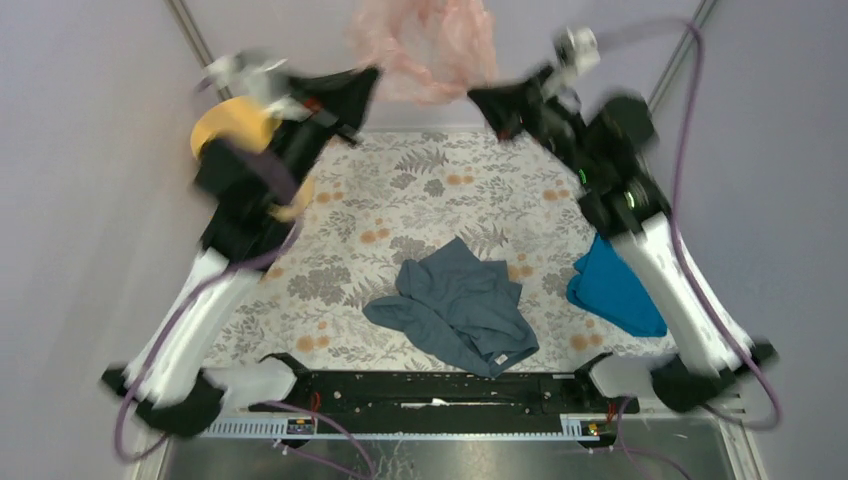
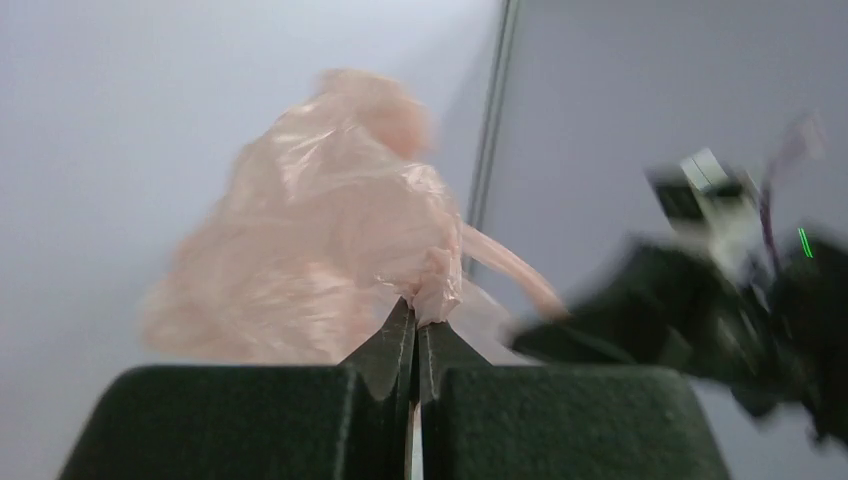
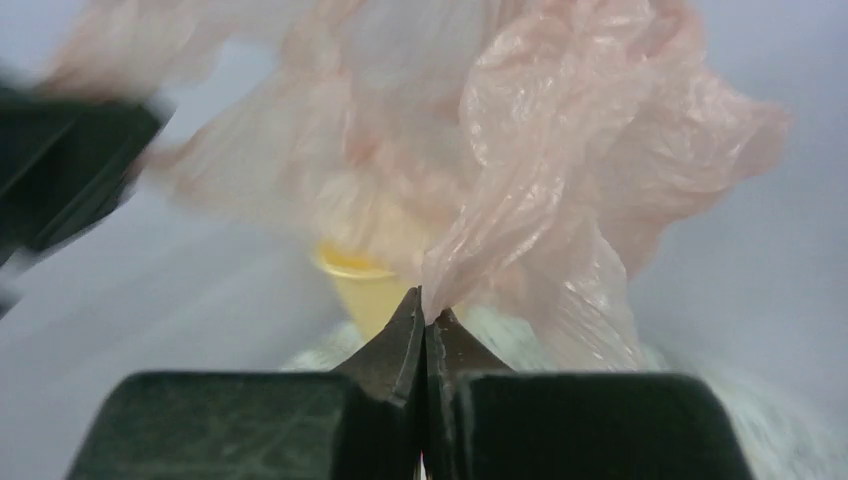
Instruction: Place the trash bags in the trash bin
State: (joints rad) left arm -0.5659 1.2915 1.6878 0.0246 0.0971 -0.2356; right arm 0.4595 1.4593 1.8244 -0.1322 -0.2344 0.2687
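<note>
One bag (image 1: 425,45) hung aloft, far centre. Two grippers: left gripper (image 2: 415,322) and right gripper (image 3: 426,312), jaws each pinched on its film. One bin (image 1: 232,125) stood far left. Two cloths lay near: grey garment (image 1: 460,305), blue cloth (image 1: 612,290).

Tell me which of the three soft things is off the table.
The pale-pink plastic bag, pinched aloft by the left hand and right hand; the grey-blue garment and blue cloth lie on the table.
</note>
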